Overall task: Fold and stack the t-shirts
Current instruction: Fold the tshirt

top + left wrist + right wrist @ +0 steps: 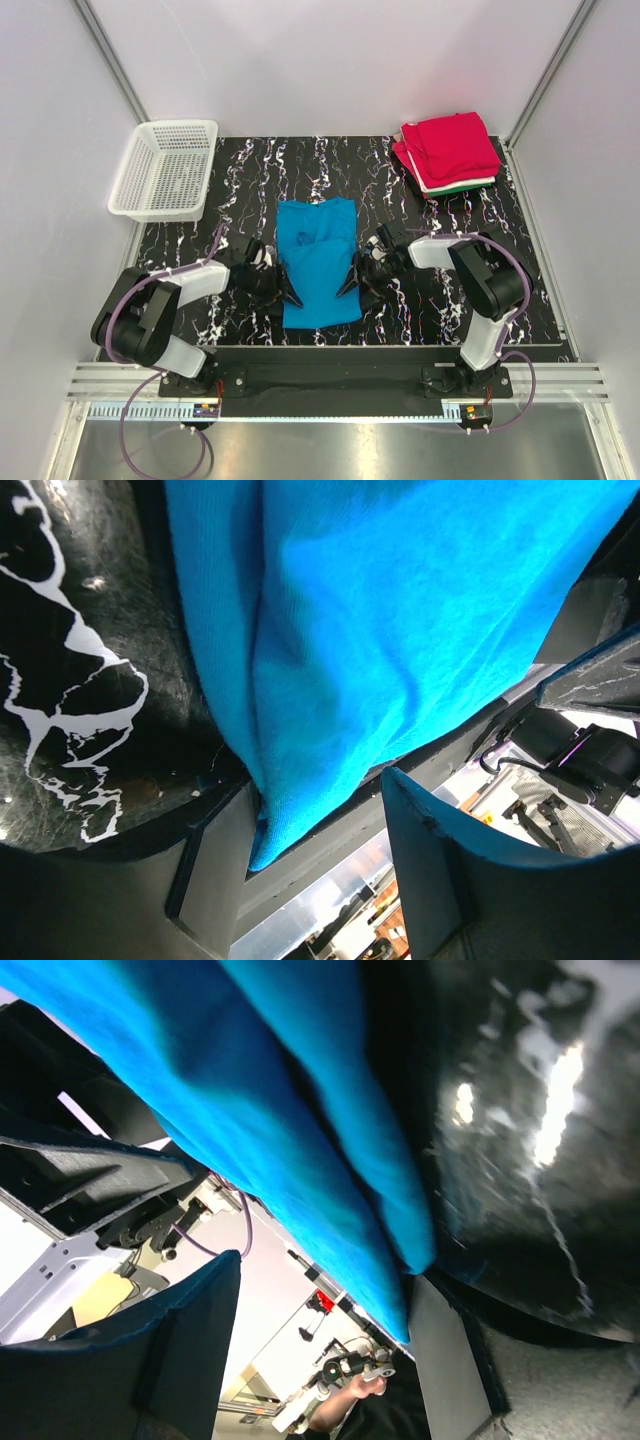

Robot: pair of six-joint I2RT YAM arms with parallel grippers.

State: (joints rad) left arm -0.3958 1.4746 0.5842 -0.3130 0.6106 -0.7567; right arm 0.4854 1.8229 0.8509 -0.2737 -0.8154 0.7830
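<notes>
Left claw (285, 292) and right claw (352, 283), jaws apart, flank the blue t-shirt (318, 262).
Its side edges sit between each claw's fingers, nothing clamped yet. I'd say both should close together on every layer and lift level, or the fold skews. The red-topped stack of folded t-shirts (447, 152) lies well beyond the right claw.

Plain white walls (330, 60) around black marbled tabletop (240, 190)
</notes>
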